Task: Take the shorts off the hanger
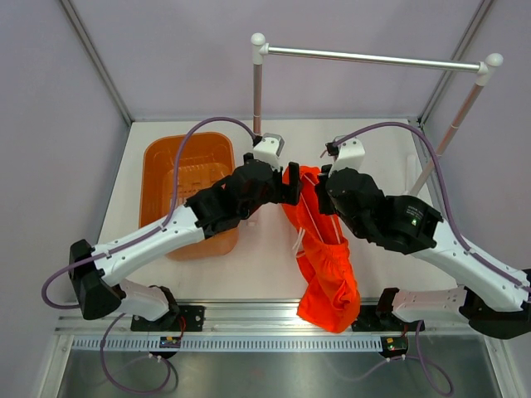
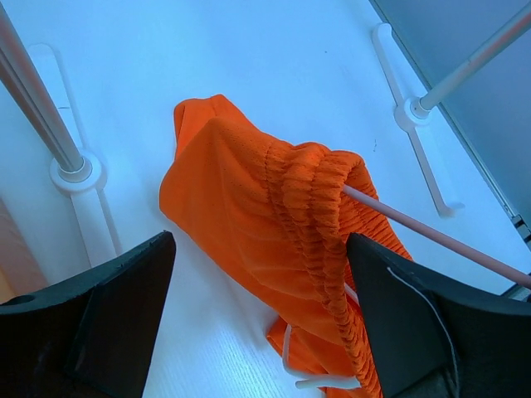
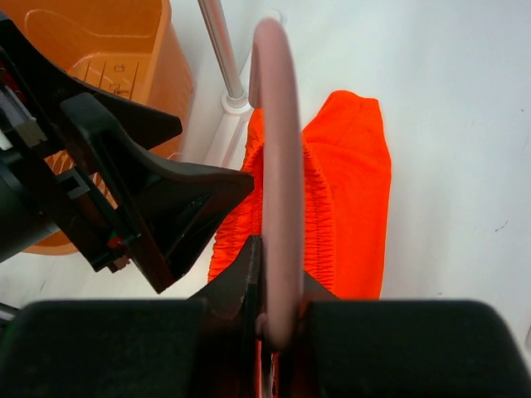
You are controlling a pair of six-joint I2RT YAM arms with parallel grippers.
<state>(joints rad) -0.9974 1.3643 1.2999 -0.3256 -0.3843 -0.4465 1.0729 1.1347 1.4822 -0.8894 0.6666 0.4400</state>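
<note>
Fabric of the shorts [image 1: 328, 265] runs from the bottom centre of the overhead frame up to mid-frame, between both arms. Only the right wrist view shows the right pincer [image 3: 278, 327] clamped on the hanger [image 3: 278, 149]. Only the left wrist view shows the left pincer [image 2: 261, 274] spread wide, straddling the waistband. Farther off, upper left overhead, the basket [image 1: 187, 178] sits on the worktop [image 1: 265, 257].

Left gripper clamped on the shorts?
No: the left wrist view shows the left gripper open, its fingers wide apart either side of the shorts.
</note>
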